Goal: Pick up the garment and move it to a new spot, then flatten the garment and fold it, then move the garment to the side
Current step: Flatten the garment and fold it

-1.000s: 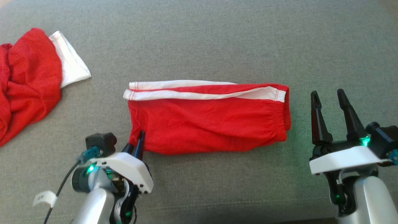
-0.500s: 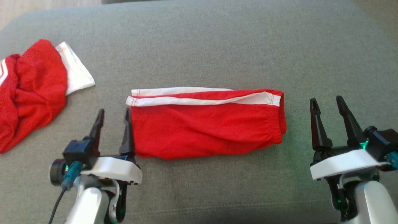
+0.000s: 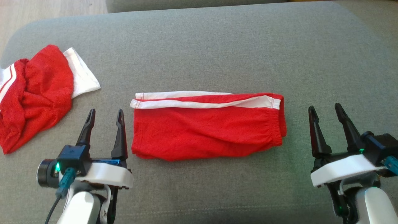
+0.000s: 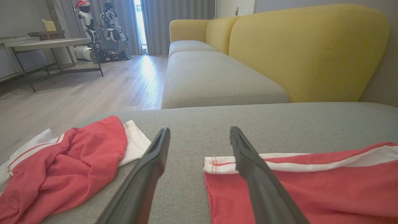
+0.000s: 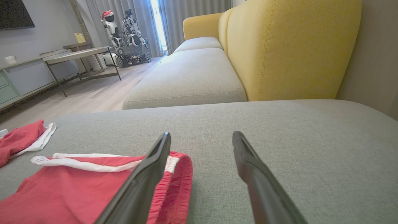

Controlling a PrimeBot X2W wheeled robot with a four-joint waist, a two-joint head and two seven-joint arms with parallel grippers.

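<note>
Grey cushion (image 3: 217,46) carries all the work. Its far edge and rounded far-left corner are in view, with wood floor (image 3: 46,12) beyond the corner. Bare fabric lies open on the far side, on the near side and to the right of the garment (image 3: 206,130). A crumpled red-and-white pile (image 3: 34,96) takes up the room at the left, close to the cushion's left edge.

The garment lies folded and flat at mid-cushion, between the two grippers. Its long axis runs left to right across the head view. The gathered waistband (image 3: 278,121) is at the right end and the leg end at the left. White stripes (image 3: 199,104) run along the far long edge.

Left gripper (image 3: 105,111): fingers spread wide, holding nothing, just beside the garment's left end and clear of the cloth. Right gripper (image 3: 324,107): fingers spread wide, holding nothing, near the waistband end but apart from it.

Change noted: a second ago the left gripper was pinched shut on the garment's near-left corner. It has since let go and drawn off to the left, and that corner now lies flat. The right gripper is spread as before. The head camera has tilted, so the far edge and floor have come into frame.
</note>
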